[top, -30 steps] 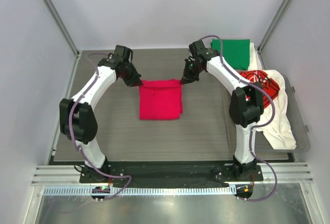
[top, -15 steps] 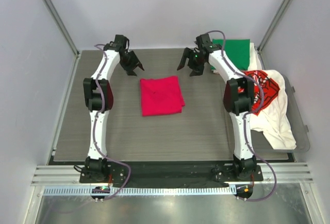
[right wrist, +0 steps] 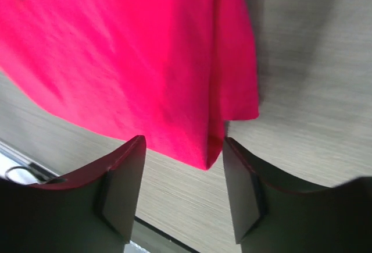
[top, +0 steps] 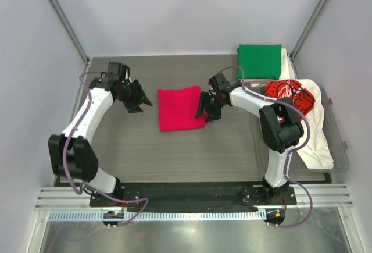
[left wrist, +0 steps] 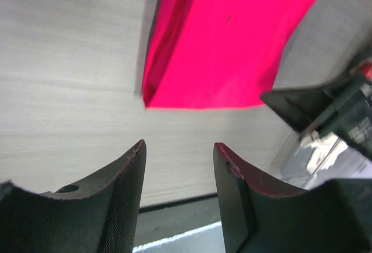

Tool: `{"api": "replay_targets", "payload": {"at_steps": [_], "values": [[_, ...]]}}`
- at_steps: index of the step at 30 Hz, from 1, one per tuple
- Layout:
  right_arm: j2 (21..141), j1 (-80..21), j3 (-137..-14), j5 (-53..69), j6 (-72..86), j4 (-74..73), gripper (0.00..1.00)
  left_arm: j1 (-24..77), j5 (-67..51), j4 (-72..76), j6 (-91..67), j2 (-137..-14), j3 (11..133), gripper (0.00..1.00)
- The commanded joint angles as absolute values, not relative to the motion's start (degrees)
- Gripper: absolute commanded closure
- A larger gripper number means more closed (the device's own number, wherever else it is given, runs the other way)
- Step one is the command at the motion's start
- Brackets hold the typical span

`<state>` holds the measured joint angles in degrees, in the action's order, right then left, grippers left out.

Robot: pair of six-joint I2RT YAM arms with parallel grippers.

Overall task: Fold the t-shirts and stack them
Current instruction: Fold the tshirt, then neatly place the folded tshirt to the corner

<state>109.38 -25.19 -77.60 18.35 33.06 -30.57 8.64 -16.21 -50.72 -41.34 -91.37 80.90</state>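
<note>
A folded magenta-red t-shirt [top: 179, 108] lies flat in the middle of the table, also seen in the left wrist view [left wrist: 226, 38] and the right wrist view [right wrist: 128, 55]. My left gripper [top: 141, 103] hangs open to its left, apart from the cloth, jaws empty [left wrist: 179, 148]. At the shirt's right edge my right gripper [top: 203, 112] stands open, with a corner of the cloth lying between the spread fingers [right wrist: 183, 143] but not pinched. A folded green t-shirt [top: 260, 60] sits at the back right. Beside it a white t-shirt with red-black print [top: 293, 96] lies crumpled.
The crumpled white cloth [top: 314, 139] spreads down the table's right side and over its edge. Frame posts [top: 64, 23] stand at the back corners. The arm bases [top: 110, 192] sit at the near edge on a metal rail.
Both grippers let go of the magenta-red shirt's far corners and opened. The left arm swung left and nearer. The right gripper came down to the shirt's right edge.
</note>
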Motion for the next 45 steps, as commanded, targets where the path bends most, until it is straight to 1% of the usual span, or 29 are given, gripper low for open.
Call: {"api": "replay_targets", "payload": {"at_steps": [1,2,4,6,8,9,10,11,13,17,20,24,25,28,32,38,42,45], "values": [[109.5,-27.15,-75.06,15.56,34.36,-25.49,0.4,8.96,-17.66,-48.87,-39.38,-83.08,70.45,0.49],[109.77,-27.85,-74.62,15.03,34.71,-25.31,0.43,8.96,-17.58,-48.95,-39.11,-80.79,68.75,0.49],[110.04,-30.39,-73.74,13.72,36.03,-24.87,0.44,8.96,-17.32,-50.27,-38.68,-74.83,65.67,0.49],[109.6,-32.6,-73.3,13.27,37.69,-24.44,0.45,8.96,-17.05,-52.02,-38.32,-71.38,63.11,0.49],[108.47,-36.64,-73.3,12.92,38.58,-24.35,0.44,8.88,-16.44,-53.52,-37.01,-67.16,62.49,0.49],[107.94,-37.96,-73.3,12.92,39.11,-24.35,0.42,8.96,-16.0,-55.35,-36.39,-65.84,62.49,0.49],[107.23,-39.1,-73.3,12.75,39.55,-24.43,0.39,8.96,-15.56,-56.24,-35.69,-63.83,62.75,0.5],[106.53,-40.5,-73.21,12.48,39.81,-24.69,0.32,8.88,-13.99,-57.03,-34.2,-62.68,62.75,0.49],[103.63,-40.96,-71.9,11.87,39.82,-25.48,0.24,8.88,-12.14,-58.71,-32.7,-60.83,62.4,0.49],[98.28,-40.35,-71.1,5.64,36.32,-29.35,0.0,8.88,-8.01,-58.28,-29.89,-56.27,58.56,0.49],[96.86,-37.8,-71.02,6.58,32.97,-29.44,0.0,8.88,-8.87,-53.99,-30.32,-52.75,54.33,0.49],[97.2,-30.86,-71.72,10.88,30.15,-27.08,0.0,8.96,-10.02,-51.94,-31.55,-50.72,50.72,0.49],[98.43,-27.72,-72.07,12.29,29.8,-26.46,0.0,8.96,-10.02,-51.94,-31.64,-50.45,50.63,0.49],[103.25,-23.48,-75.13,15.02,28.39,-24.61,0.0,8.96,-10.72,-49.75,-31.9,-49.92,49.57,0.49],[110.36,-21.71,-83.82,15.55,26.37,-24.61,0.01,8.88,-10.64,-48.34,-31.99,-50.97,49.04,0.5],[121.01,-19.95,-92.79,17.48,26.02,-24.17,0.09,8.88,-9.85,-48.69,-32.17,-52.56,49.22,0.5],[127.51,-19.69,-96.5,17.93,25.66,-23.91,0.14,8.79,-9.32,-48.6,-32.34,-52.29,49.04,0.5],[129.11,-19.6,-97.03,18.8,26.19,-23.03,0.21,8.88,-9.23,-48.78,-32.34,-52.47,49.04,0.5]]}}
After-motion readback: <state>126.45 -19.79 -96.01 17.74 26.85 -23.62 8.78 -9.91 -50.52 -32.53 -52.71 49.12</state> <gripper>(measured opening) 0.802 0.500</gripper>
